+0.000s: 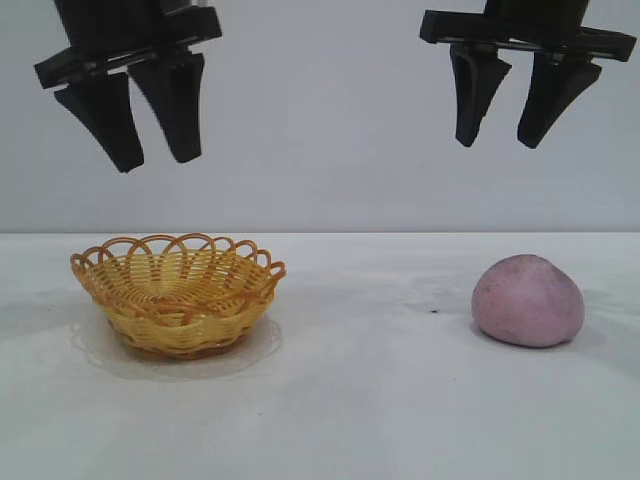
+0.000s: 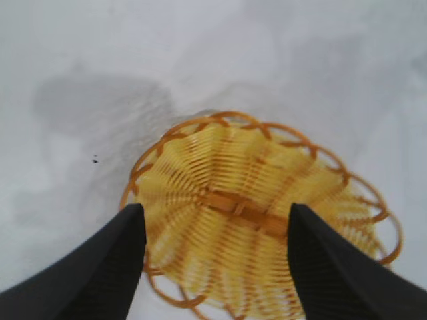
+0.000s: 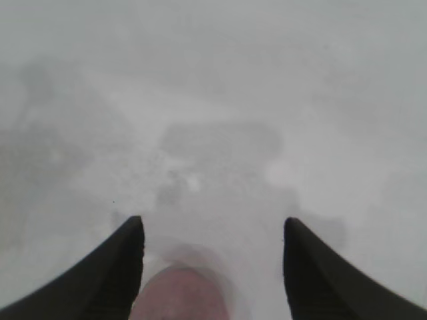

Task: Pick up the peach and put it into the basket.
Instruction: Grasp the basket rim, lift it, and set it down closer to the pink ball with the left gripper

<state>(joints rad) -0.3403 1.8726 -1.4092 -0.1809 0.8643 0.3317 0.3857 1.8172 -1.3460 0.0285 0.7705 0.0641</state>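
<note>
**Both grippers held high with jaws apart; peach on the table, basket empty**

Left gripper (image 1: 150,155) is seen hanging well above the table (image 1: 360,400) at the exterior view's left, its two black fingers spread apart and nothing held between them. Right gripper (image 1: 505,140) is seen at the same height on the opposite side, its fingers likewise parted and empty.

Across the white table, the two task items are set well apart. The basket (image 1: 178,295), yellow woven with an orange looped rim, is placed upright below the left gripper, and nothing is seen inside it. In the left wrist view the basket (image 2: 260,227) is framed between the parted fingers (image 2: 93,273), its woven floor bare.

The peach (image 1: 528,300), a pinkish-purple rounded lump, is rested on the table below the right gripper, untouched. In the right wrist view only the top of the peach (image 3: 183,297) is visible, between the spread fingers (image 3: 100,273). A tiny dark speck (image 1: 433,310) is noted on the table just beside the peach.
</note>
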